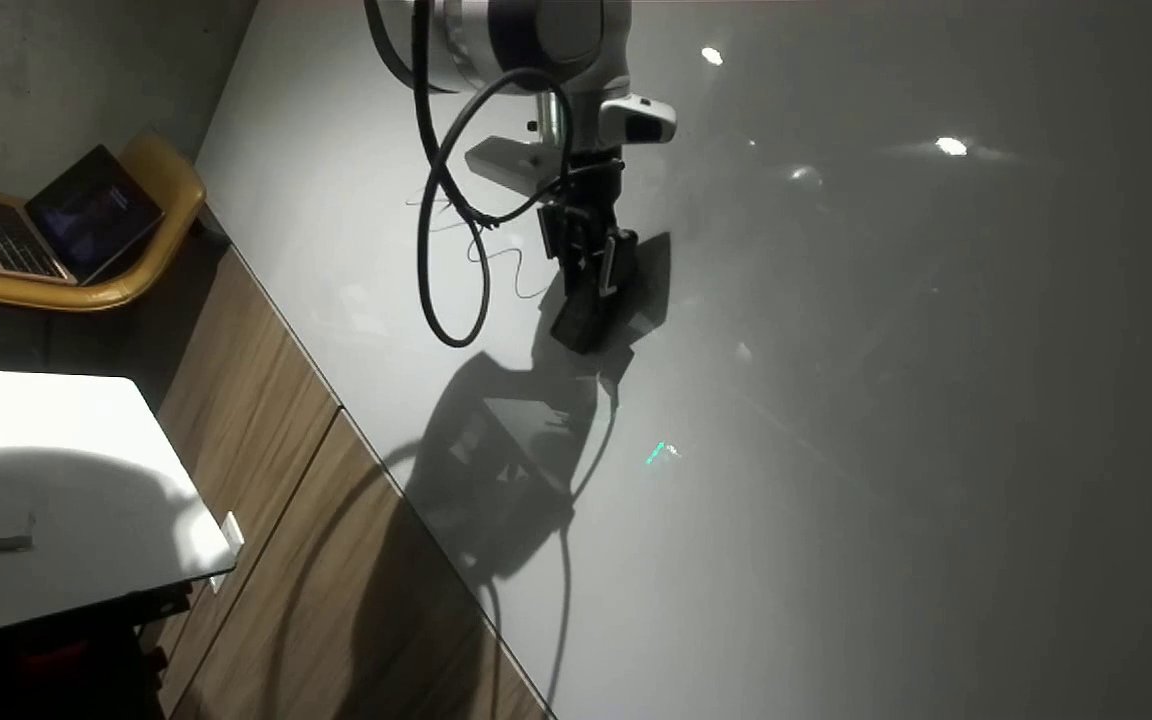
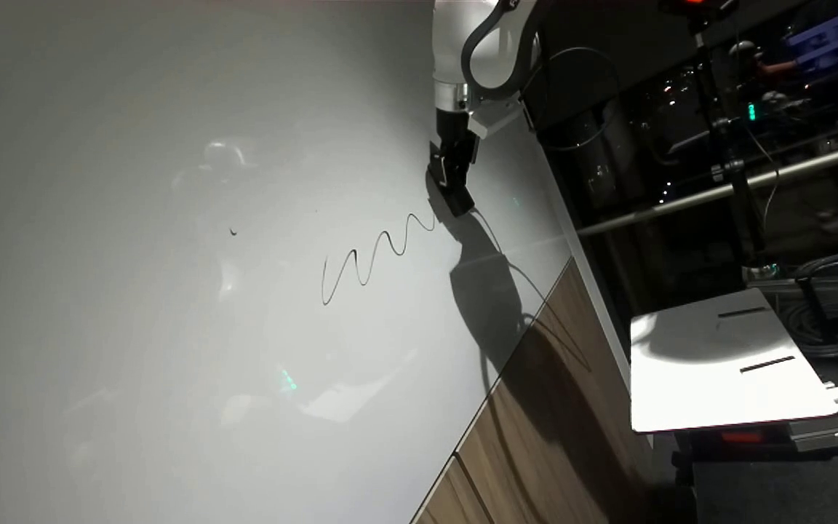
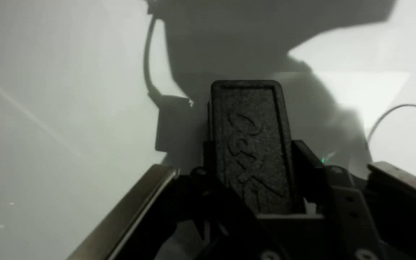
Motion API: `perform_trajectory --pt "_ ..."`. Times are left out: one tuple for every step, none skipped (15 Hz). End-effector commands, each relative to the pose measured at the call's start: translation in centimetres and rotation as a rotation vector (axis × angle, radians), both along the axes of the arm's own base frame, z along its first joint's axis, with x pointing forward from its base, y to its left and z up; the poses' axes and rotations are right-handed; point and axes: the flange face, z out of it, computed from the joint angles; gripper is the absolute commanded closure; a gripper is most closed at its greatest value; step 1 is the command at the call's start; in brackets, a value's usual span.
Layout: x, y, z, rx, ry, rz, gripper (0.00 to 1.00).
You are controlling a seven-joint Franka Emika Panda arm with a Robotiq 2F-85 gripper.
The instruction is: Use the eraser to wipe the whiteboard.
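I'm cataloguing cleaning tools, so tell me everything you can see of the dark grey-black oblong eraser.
The dark grey-black oblong eraser has rounded corners and a speckled, matte face, perhaps foam or plastic, with a border line and lettering that seems to read EXPO. The black two-fingered gripper clasps its long sides and hides one end. In both exterior views it slants, held at the glossy grey-white whiteboard; whether the two touch cannot be told.

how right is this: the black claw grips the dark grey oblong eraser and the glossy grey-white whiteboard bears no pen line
Not quite: the glossy grey-white whiteboard bears a thin dark wavy pen line, plain in an exterior view. The black claw does grip the dark grey oblong eraser.
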Motion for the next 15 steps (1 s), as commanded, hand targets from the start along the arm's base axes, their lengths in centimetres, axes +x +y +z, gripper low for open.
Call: perform_trajectory --pt "-1.0 5.7 -0.4 0.067 0.005 0.052 0.71" --pt "-0.8 7.0 -1.1 0.08 0.01 0.065 0.71" --pt "-0.6 8.1 -1.5 0.092 0.01 0.081 0.71" --pt "-0.4 9.2 -1.8 0.093 0.008 0.092 0.71" --pt "-0.2 10.0 -1.9 0.094 0.008 0.106 0.71" --pt "-0.1 10.7 -1.8 0.09 0.006 0.117 0.71" --pt "0.2 10.9 -2.2 0.085 0.002 0.127 0.71" --pt "0.4 11.1 -2.4 0.085 -0.001 0.135 0.71" --pt "0.4 11.5 -2.1 0.086 -0.006 0.141 0.71" --pt "0.4 12.1 -2.0 0.085 -0.01 0.148 0.71" --pt "0.5 12.4 -2.2 0.081 -0.011 0.156 0.71" --pt "0.5 12.8 -2.3 0.075 -0.011 0.164 0.71" --pt "0.6 13.4 -2.5 0.069 -0.008 0.175 0.71" --pt "0.6 14.2 -2.6 0.067 -0.006 0.188 0.71" --pt "1.0 14.7 -3.4 0.064 -0.007 0.204 0.71"
